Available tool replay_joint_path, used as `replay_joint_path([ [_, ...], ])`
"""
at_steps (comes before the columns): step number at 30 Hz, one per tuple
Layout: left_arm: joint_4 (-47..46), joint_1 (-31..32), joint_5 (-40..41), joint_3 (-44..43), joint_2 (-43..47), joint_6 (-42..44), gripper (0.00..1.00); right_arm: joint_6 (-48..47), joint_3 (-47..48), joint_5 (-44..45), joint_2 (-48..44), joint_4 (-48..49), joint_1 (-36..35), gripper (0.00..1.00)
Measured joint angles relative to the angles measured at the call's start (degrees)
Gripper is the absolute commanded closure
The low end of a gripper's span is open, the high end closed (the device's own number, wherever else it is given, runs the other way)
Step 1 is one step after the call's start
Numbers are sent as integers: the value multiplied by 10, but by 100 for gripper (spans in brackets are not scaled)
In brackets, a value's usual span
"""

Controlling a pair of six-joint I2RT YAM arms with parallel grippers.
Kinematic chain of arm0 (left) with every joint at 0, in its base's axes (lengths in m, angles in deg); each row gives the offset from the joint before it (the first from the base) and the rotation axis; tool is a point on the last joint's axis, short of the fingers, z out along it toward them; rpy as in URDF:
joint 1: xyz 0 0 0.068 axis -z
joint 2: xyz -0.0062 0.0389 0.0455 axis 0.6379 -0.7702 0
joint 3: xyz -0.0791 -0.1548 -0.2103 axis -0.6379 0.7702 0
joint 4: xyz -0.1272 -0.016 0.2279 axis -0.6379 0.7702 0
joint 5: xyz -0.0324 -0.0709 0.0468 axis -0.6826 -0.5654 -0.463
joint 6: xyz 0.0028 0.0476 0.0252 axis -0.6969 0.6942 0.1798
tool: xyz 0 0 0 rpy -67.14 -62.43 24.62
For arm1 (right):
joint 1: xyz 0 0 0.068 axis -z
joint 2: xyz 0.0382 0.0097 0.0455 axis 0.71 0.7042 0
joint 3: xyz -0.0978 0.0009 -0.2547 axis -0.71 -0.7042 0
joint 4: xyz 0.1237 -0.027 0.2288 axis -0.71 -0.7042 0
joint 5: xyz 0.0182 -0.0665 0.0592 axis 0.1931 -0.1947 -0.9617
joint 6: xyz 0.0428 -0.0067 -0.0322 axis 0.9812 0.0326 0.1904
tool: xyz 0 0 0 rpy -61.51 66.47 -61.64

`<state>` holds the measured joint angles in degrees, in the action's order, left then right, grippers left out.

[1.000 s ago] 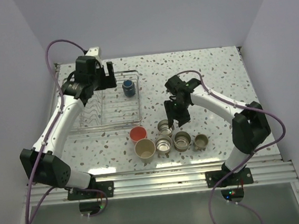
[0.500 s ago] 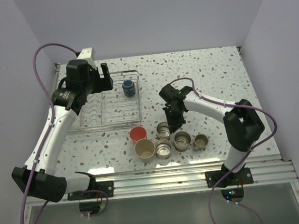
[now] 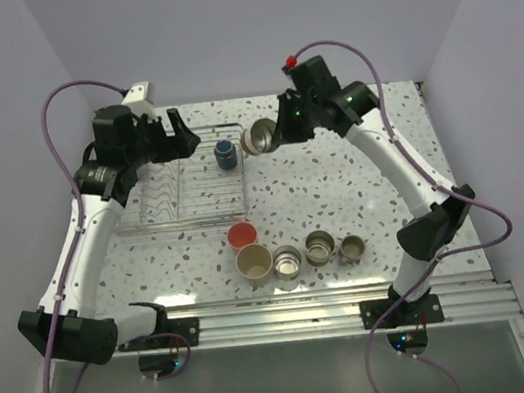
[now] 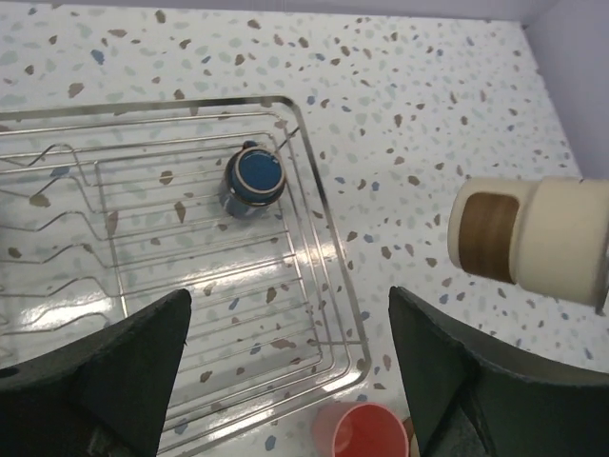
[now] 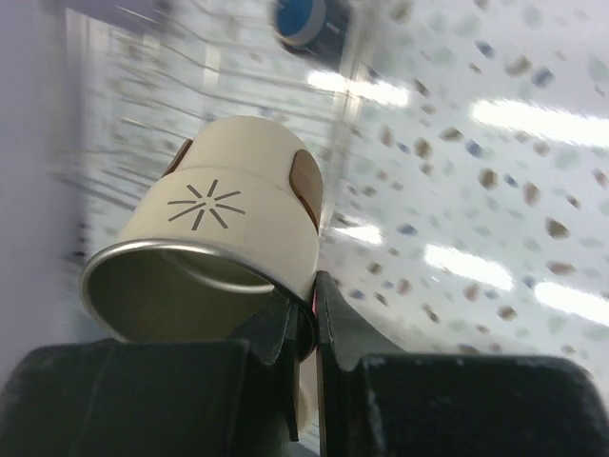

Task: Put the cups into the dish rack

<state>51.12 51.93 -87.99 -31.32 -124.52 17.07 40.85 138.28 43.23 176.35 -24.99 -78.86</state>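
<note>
My right gripper (image 3: 276, 132) is shut on the rim of a cream-sleeved steel cup (image 3: 258, 138), holding it tilted in the air just right of the dish rack (image 3: 188, 204). The right wrist view shows the cup (image 5: 228, 238) with its wall pinched between the jaws of that gripper (image 5: 314, 297). A dark cup with a blue top (image 3: 226, 153) stands in the rack's far right corner (image 4: 255, 177). My left gripper (image 3: 173, 135) hovers open over the rack's far edge, and nothing lies between the jaws of this gripper (image 4: 285, 381). Both the rack (image 4: 324, 228) and the held cup (image 4: 533, 238) appear in the left wrist view.
Near the front edge stand a red cup (image 3: 242, 236), a beige cup (image 3: 254, 262), two steel cups (image 3: 288, 262) (image 3: 320, 245) and an olive mug (image 3: 351, 248). The red cup (image 4: 369, 430) sits just outside the rack's near corner. Walls enclose the table on three sides.
My right gripper closed on a steel cup in the front cluster, lifted it and carried it to the rack's far right end. The left arm drew back slightly to the left.
</note>
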Motion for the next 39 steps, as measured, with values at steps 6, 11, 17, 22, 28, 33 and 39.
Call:
replay_joint_path([
  [6,-250,-86,-256,113,55,-127,12,119,-28,-191,-67,168,64,100],
  [11,-716,-116,-422,261,27,-434,11,280,-154,-335,-105,390,70,100],
  [17,-981,-116,-465,290,-43,-661,11,353,-182,-422,-96,504,65,100],
  [22,-1052,-114,-472,290,-73,-758,11,365,-193,-444,-97,542,62,100],
  [28,-1073,-90,-474,286,-79,-778,12,362,-210,-447,-97,539,50,100],
  [33,-1082,-83,-473,279,-84,-795,16,349,-215,-447,-97,530,47,100],
  [39,-1081,-79,-476,278,-87,-803,21,332,-230,-447,-97,511,45,100],
])
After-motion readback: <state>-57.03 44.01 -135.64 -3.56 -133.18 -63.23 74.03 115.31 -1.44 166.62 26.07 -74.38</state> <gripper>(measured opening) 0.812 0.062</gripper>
